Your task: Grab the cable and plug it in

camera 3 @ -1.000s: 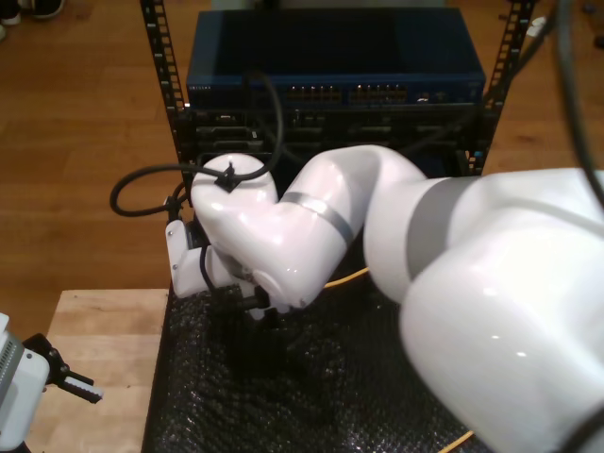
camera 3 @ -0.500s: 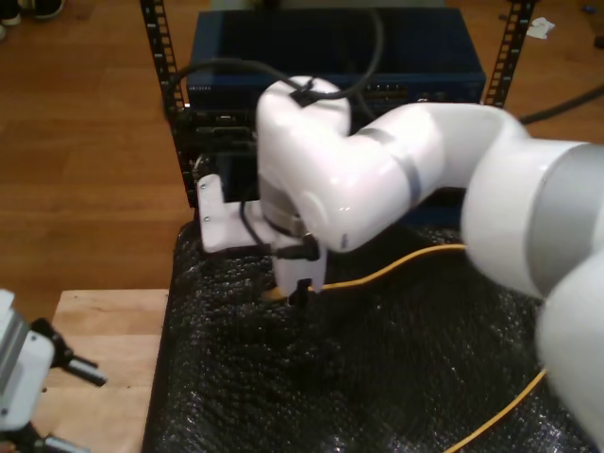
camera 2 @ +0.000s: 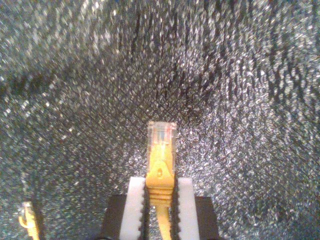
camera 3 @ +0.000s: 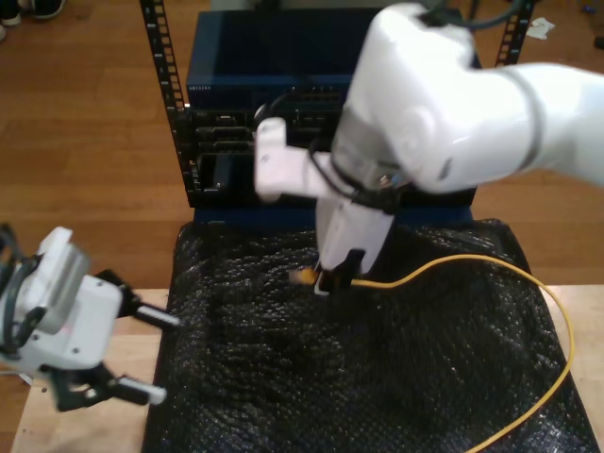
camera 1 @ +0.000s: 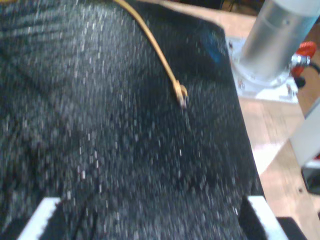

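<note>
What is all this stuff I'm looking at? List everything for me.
cable: one, yellow-orange, curving over the mat toward the exterior view's right; clear plug sticking out past my second gripper's pads.
black mat: one, glittery black, covering the table.
wooden table: one, light wood, bare strip at the exterior view's left.
rack of network gear: one, dark blue and black, behind the mat.
wooden floor: brown, around the rack.
my first gripper: white, black fingers, open, at the exterior view's lower left.
my second gripper: white, shut on the cable above the mat.
</note>
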Robot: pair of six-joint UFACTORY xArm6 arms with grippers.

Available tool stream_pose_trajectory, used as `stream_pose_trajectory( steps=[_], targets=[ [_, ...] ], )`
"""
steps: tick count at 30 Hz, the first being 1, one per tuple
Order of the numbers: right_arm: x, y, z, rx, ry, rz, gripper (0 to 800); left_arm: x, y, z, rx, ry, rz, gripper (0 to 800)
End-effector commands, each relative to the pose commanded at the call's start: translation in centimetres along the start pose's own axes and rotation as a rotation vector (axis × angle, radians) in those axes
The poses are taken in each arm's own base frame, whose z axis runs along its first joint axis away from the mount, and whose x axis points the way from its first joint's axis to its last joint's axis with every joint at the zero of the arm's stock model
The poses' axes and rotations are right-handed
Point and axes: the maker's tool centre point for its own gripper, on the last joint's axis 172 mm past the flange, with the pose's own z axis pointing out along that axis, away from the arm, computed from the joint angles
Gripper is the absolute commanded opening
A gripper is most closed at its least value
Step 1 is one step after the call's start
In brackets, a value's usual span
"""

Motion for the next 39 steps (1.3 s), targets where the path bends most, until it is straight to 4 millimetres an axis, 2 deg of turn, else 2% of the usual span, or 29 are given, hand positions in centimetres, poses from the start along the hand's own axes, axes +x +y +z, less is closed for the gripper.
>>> stream_pose_trajectory(
  steps=[5, 10, 17, 24, 31, 39],
  targets=[
    [0.3, -0.3, -1.7, 0.016, 0.066, 0.052, 7, 0.7, -1.4, 1.0, 0.006, 0.008, 0.021, 800],
    [-0.3, 0.0, -3.4, 0.005, 0.103, 0.091, 7, 0.7, -2.2, 3.2, -0.033, -0.03, 0.049, 800],
    [0.0, -0.7, -4.8, 0.024, 0.154, 0.123, 7, 3.8, -3.6, 5.5, -0.028, -0.007, 0.086, 800],
    [0.3, -0.9, -5.1, 0.025, 0.167, 0.124, 7, 6.0, -5.5, 4.8, -0.009, 0.002, 0.093, 800],
    [0.4, -1.3, -5.3, 0.025, 0.171, 0.119, 7, 9.2, -7.0, 4.2, 0.027, 0.079, 0.109, 800],
    [0.5, -1.5, -5.2, 0.028, 0.17, 0.115, 7, 11.0, -6.4, 4.8, -0.002, 0.121, 0.087, 791]
  ],
)
